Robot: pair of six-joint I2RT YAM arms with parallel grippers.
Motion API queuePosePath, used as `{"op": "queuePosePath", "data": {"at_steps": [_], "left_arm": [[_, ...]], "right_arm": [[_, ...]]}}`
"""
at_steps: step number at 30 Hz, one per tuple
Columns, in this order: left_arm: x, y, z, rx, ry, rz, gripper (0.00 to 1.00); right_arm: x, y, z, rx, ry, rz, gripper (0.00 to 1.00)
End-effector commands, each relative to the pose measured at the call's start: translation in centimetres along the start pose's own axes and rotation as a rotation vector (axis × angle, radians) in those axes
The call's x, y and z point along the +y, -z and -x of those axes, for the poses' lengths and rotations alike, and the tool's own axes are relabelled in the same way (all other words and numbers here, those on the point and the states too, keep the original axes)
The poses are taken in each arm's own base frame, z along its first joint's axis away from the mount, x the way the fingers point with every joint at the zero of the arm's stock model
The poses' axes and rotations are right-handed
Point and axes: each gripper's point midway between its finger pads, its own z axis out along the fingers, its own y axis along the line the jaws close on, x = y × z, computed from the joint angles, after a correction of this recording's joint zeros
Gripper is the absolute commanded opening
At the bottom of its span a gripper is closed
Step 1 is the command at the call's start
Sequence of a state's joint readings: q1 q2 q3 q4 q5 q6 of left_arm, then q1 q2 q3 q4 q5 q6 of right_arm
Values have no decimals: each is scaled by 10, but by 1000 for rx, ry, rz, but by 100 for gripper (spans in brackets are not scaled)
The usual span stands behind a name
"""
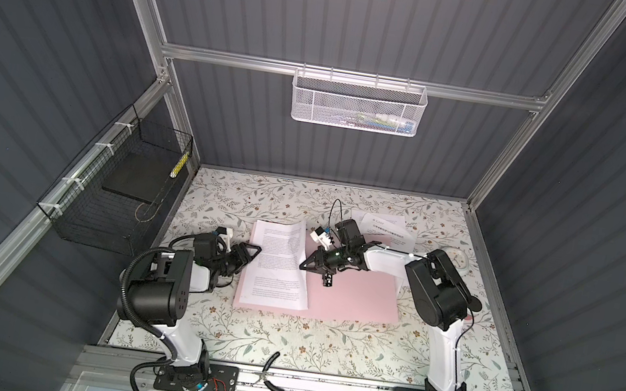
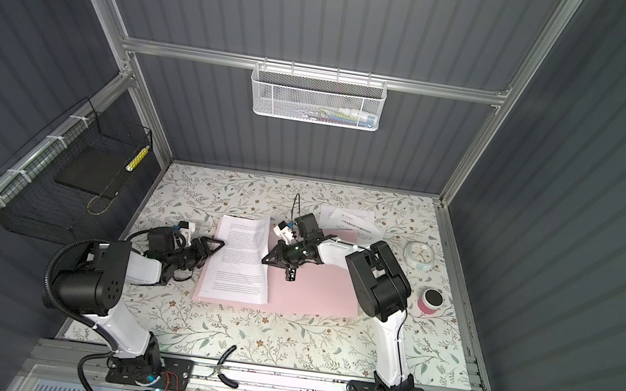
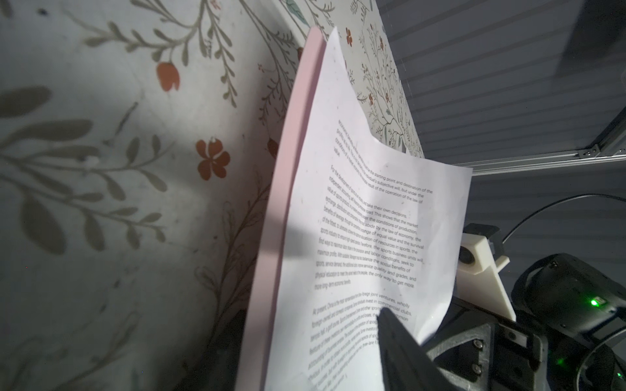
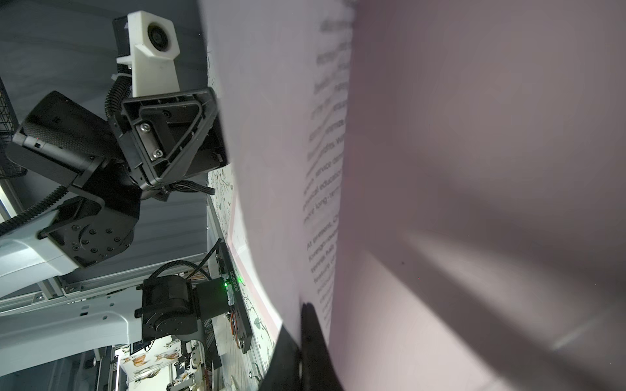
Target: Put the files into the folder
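The pale pink folder (image 1: 354, 299) (image 2: 321, 294) lies open and flat on the table in both top views. One white printed sheet of the files (image 1: 275, 266) (image 2: 240, 261) rests over its left half, its right side lifted and curved. My right gripper (image 1: 302, 266) (image 4: 299, 338) is shut on that sheet's right edge. My left gripper (image 1: 252, 250) (image 3: 311, 325) is open at the sheet's left edge. One of its fingers (image 3: 399, 348) is over the paper (image 3: 355, 169), beside the folder's edge (image 3: 281, 203). More files (image 1: 386, 226) lie at the back right.
A small round clock (image 2: 420, 256) and a pink-and-black round object (image 2: 430, 300) sit at the right. A black wire basket (image 1: 113, 196) holding a black slab (image 1: 133, 178) hangs on the left wall. A white mesh basket (image 1: 359, 102) hangs at the back. Pliers (image 1: 271, 375) lie on the front rail.
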State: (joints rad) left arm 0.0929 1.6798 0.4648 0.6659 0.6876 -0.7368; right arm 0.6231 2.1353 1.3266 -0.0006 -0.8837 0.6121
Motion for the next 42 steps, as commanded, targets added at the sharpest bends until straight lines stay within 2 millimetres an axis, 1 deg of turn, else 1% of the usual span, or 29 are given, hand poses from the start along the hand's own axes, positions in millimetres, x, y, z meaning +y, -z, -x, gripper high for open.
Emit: {"op": "queuePosePath", "data": {"at_steps": [1,3,5,8,10,19,26,32,38,42], "left_arm": [[-1,-2,2,4,-19,4,61],[-2,-2,2,2,-20,4,62],[-2,-2,2,2,-19,4,62],[-2,-1,2,0,-23,7,63],[-2,0,3,-1,-24,11,64],[-2,0,4,-4,-22,13,64],[-2,0,4,-7,-21,18,64],[0,0,3,-8,-20,21,65],[-1,0,3,-8,-20,15,65],[-2,0,3,-8,-23,18,65]], "right_arm": [[-3,-9,-6,33,-3,8,0],[-4,-11,-6,30,-14,5,0],[-13,-10,-3,9,-41,-31,0],[-22,-3,2,-26,-64,-73,0],[-24,1,5,-42,-69,-94,0],[-39,0,3,-64,-127,-142,0],[-39,-1,1,-92,-199,-130,0],[-28,-2,-3,-91,-190,-126,0],[-24,-8,-6,-80,-213,-106,0],[-21,-8,-6,-77,-213,-100,0]]}}
